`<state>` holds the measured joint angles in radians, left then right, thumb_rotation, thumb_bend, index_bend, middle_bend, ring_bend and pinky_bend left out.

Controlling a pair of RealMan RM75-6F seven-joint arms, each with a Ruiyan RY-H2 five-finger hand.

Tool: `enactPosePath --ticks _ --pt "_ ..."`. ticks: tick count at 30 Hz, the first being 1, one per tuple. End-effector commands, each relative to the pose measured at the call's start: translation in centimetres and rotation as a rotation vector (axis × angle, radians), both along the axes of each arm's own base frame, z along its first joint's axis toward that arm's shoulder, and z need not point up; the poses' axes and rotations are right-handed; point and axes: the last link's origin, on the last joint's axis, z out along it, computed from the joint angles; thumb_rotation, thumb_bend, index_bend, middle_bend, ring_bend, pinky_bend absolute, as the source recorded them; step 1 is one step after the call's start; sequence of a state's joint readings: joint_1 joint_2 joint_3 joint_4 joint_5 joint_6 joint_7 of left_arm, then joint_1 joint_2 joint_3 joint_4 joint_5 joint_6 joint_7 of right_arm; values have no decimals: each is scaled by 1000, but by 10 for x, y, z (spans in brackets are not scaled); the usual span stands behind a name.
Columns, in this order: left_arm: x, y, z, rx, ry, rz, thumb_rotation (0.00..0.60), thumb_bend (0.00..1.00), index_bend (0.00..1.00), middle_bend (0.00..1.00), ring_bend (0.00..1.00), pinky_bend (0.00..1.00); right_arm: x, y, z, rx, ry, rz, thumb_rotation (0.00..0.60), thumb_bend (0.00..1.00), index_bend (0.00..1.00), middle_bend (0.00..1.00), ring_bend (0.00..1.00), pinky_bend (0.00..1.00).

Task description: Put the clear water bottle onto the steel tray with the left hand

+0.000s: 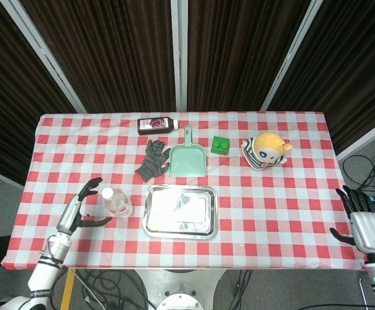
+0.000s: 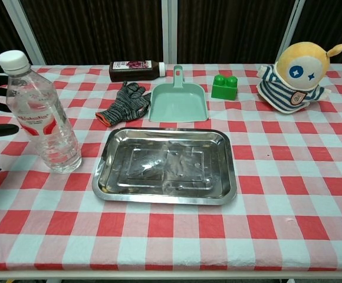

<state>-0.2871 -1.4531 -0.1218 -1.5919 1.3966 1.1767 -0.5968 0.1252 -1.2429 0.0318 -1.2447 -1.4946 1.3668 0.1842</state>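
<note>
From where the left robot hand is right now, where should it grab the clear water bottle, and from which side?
Grip the clear water bottle around its straight mid-body, near the red label. It stands upright with a narrower white cap, so a side wrap looks steadier than a top pinch. Come from its left: the left robot hand is open there, and the steel tray lies on the right.

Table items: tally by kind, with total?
Bottles: 2, the clear water bottle and dark sauce bottle
Steel tray: 1
Dustpan: 1
Knit glove: 1
Green block: 1
Plush toy: 1
Total: 7
</note>
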Motion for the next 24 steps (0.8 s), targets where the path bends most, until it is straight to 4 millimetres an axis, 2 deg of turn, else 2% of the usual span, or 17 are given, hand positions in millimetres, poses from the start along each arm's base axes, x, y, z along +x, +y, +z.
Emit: enactPosePath --ticks 1,7,13,24 --pt "7 5 -6 -15 -8 -12 600 0 162 208 154 212 0 0 1 -3 -2 -1 600 121 0 0 0 0" --pt "12 11 -11 -45 -14 -34 600 0 169 220 156 215 -1 -1 3 -8 -6 -3 600 121 0 0 0 0" --pt "16 21 -15 -20 -37 -20 600 43 329 344 248 324 -2 -1 4 -9 -10 -5 600 120 0 0 0 0" --pt "30 36 -22 10 -54 -9 600 148 492 518 419 519 -3 -1 4 -11 -13 -12 600 119 0 0 0 0"
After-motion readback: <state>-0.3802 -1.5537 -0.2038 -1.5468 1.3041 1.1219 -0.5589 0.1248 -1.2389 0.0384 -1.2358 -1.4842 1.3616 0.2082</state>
